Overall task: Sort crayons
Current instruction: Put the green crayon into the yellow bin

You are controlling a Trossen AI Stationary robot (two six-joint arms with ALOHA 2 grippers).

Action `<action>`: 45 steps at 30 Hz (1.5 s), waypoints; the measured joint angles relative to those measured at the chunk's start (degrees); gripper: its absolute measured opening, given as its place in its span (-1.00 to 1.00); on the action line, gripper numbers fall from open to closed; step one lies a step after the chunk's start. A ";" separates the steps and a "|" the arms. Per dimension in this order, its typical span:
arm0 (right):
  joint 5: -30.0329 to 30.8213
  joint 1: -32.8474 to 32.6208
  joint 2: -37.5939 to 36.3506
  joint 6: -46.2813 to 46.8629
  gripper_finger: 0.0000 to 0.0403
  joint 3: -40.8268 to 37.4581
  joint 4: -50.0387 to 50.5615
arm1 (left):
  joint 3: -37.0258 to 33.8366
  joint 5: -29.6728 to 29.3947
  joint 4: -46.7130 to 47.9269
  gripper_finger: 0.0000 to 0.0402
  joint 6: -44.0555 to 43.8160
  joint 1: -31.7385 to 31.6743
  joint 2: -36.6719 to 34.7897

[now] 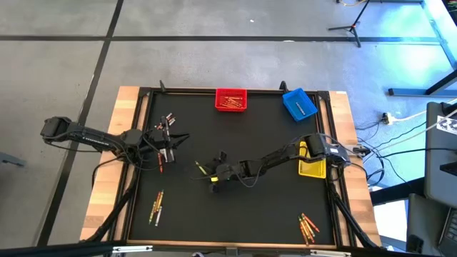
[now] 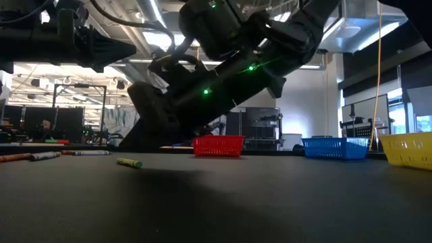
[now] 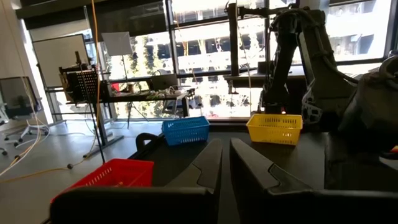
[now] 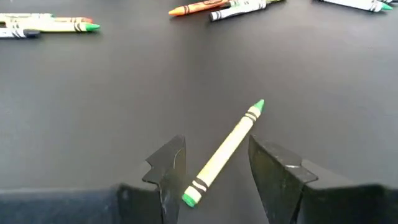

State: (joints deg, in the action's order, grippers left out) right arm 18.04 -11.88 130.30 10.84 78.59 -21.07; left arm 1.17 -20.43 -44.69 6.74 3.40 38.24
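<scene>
Right gripper (image 4: 214, 171) fingers are spread wide either side of the green-tipped crayon (image 4: 225, 152), not yet touching it as far as you can see; the crayon lies flat on the black mat (image 4: 124, 93), angled across the gap rather than square to it. Risk: if you close now, one finger likely hits first and spins or rolls the crayon out. Go too low and the tips drag on the mat. Relative to that crayon, the red bin (image 1: 230, 99), blue bin (image 1: 299, 103) and yellow bin (image 1: 312, 167) are all well apart. Left gripper (image 3: 224, 163) fingers are nearly together, holding nothing visible, well apart from the crayon.
</scene>
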 joint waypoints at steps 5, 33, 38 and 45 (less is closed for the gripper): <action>-0.31 0.02 0.21 1.10 -0.14 0.17 2.49 | 0.00 0.00 0.04 -0.87 0.00 0.00 0.00; -1.97 -0.09 0.06 -1.06 -0.85 0.21 7.68 | 0.00 0.07 0.02 -0.87 -0.18 -0.01 0.00; -1.68 -0.15 -0.73 -2.35 -0.87 0.10 8.62 | 0.00 0.11 0.02 -0.87 -0.17 -0.01 0.01; -1.61 -0.53 -4.50 -2.06 -0.91 -0.07 16.35 | 0.00 0.15 0.05 -0.87 -0.20 -0.02 0.02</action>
State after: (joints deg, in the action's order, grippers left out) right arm 16.43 -12.41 125.80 8.78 78.52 -4.72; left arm 1.17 -20.27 -44.63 6.55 3.38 38.26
